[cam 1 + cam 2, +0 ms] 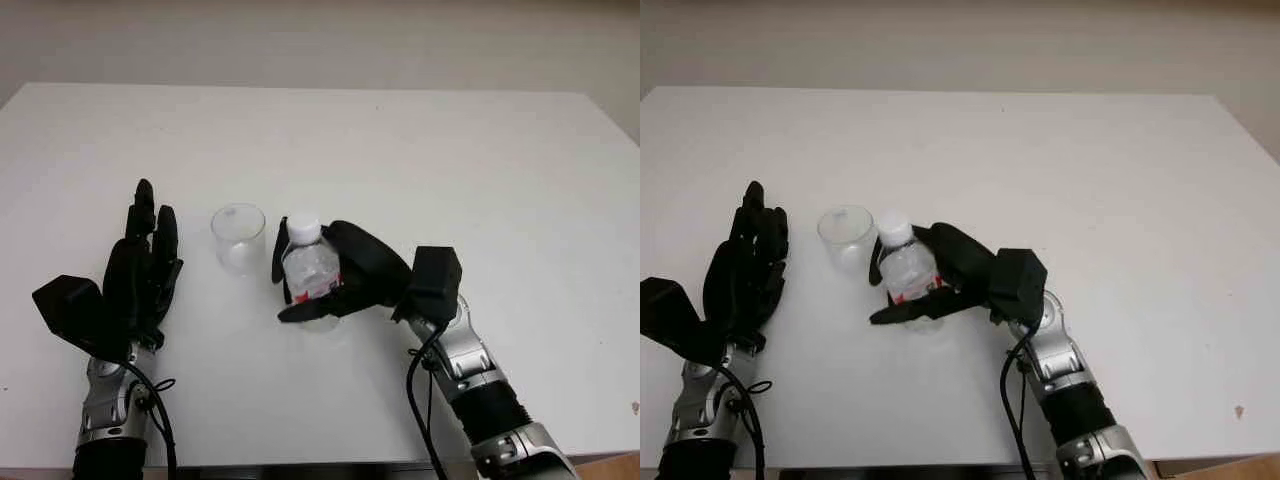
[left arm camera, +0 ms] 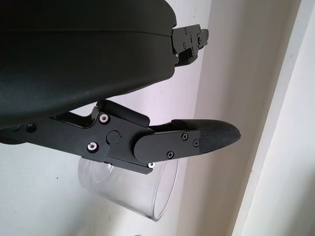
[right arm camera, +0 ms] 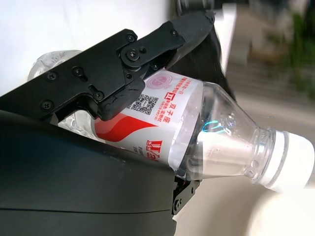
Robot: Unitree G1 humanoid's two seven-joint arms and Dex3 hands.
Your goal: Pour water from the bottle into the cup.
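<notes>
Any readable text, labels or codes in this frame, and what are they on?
Bottle label, held in the right hand: red Chinese characters and a line of small print, too small and turned to read with confidence.
Same label: a QR code, no legible text.
Cup, table, left hand: no text.

Label on the bottle [image 3: 197, 137] in my right hand [image 1: 345, 270]

The white wrapper carries a red swoosh, a pink round seal, a small black QR code and rows of Chinese characters (too small and turned for me to read with any certainty); one line of fine print ends in what looks like a letter "B". I can read no brand name or number on it, and the white cap [image 3: 290, 162] bears no marking.
</notes>
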